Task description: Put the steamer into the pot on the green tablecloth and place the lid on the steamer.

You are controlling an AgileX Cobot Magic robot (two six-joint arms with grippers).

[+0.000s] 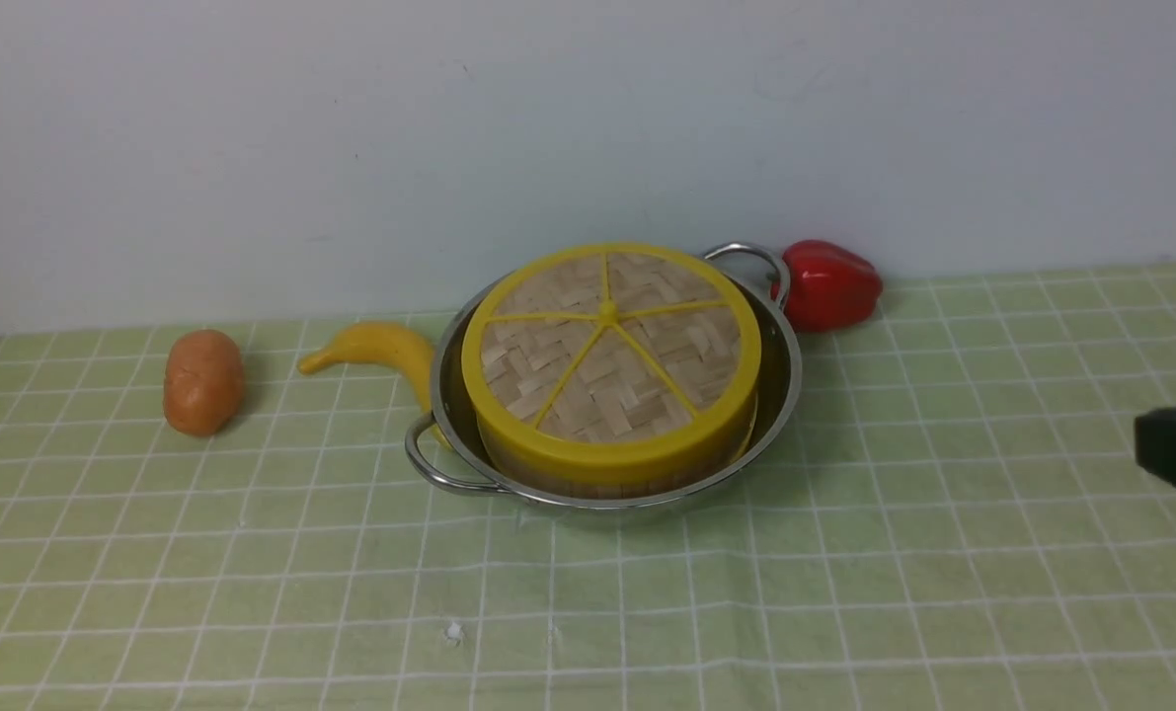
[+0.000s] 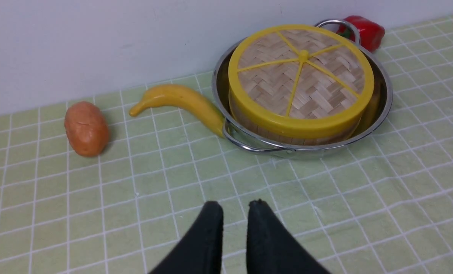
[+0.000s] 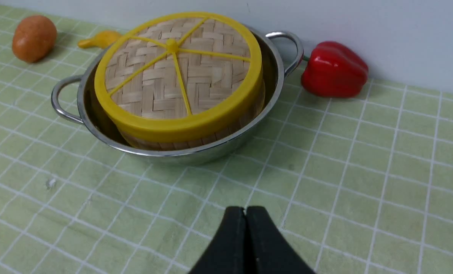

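The steamer sits inside the pot, its slatted bamboo wall visible only as a narrow band between the pot rim and the lid. The lid rests on top of the steamer, level, with its yellow rim covering the basket all round. The pot stands on the green tablecloth, close to the back wall. Judged from this arrangement, both placements are complete and the step in hand is clearing the arms away; no further handling of the steamer appears necessary. The next move calls only for keeping both arms clear of the pot handles so that the stack is not nudged. The right gripper is well in front of the pot, jaws pressed fully together and holding nothing. The left gripper is also in front of the pot, jaws parted by a narrow gap with nothing between them. Beside the pot, a banana touches its left rim; a potato lies farther left. A red bell pepper lies behind the pot, by its rear handle.
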